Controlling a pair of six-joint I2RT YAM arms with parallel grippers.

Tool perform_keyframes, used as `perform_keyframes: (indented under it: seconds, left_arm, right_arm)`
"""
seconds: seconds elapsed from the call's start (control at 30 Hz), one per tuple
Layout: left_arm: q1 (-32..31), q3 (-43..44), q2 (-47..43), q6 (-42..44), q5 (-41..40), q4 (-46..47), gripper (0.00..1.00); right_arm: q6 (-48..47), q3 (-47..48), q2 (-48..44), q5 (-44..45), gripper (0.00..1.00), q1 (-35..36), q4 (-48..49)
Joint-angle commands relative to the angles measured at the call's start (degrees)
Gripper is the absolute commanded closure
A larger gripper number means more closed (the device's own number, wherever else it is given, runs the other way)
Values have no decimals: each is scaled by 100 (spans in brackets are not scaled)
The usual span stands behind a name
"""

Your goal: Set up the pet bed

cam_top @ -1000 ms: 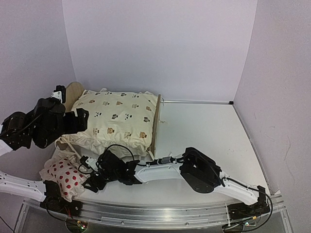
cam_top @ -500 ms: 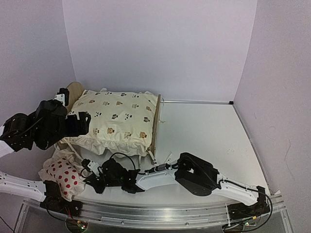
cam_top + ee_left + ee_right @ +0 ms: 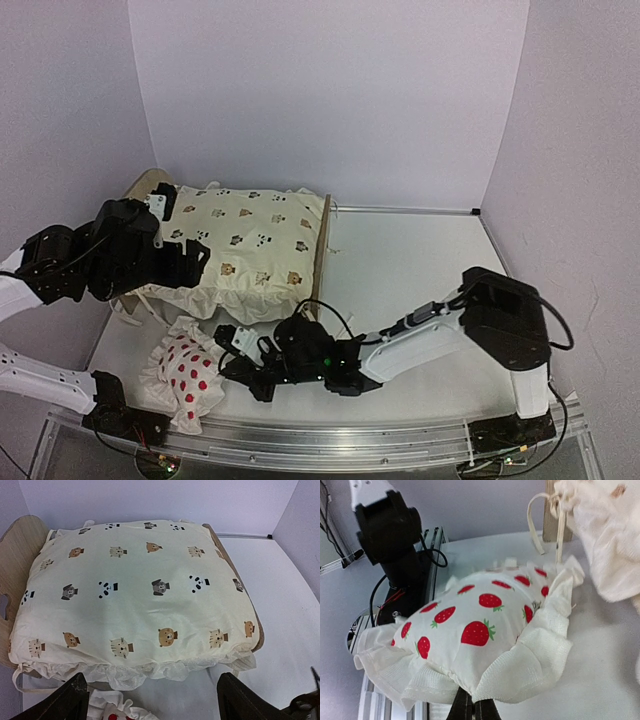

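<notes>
Top view: the pet bed [image 3: 319, 262] lies at the left rear of the worktop [image 3: 420, 270], with the cushion [image 3: 245, 235] on it. The pillow [image 3: 185, 368] sits just in front of the bed, and my right tool [image 3: 228, 348] is at its edge. My left tool [image 3: 192, 254] hovers at the bed's near side.

Left wrist view: the left tool's jaws gape wide above the cushion, holding nothing.

Right wrist view: the right tool's jaws are pinched tight on the pillow's frill. That thin hold may slip, so I'd lift slowly and carry the pillow to the bed's headboard [image 3: 20, 550] end
</notes>
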Motion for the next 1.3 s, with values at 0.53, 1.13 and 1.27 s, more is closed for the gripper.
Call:
perform_keyframes:
  seconds: [0.53,1.13,1.27]
  left_arm:
    - [-4,-1165,205,3234,4103,3651,8]
    - [-910,-1687,1610,5606,3389,6071,2]
    - [-994,-1720,1972,5845,2906,6462,7]
  right_arm:
    - [-1591,-2622,-4517,-165,100,-1358,-602]
    - [-121,-1604,-5485,-91,100,-2120,-3221]
    - [-73,-1501,-5409,-83,100,-2139,-3251]
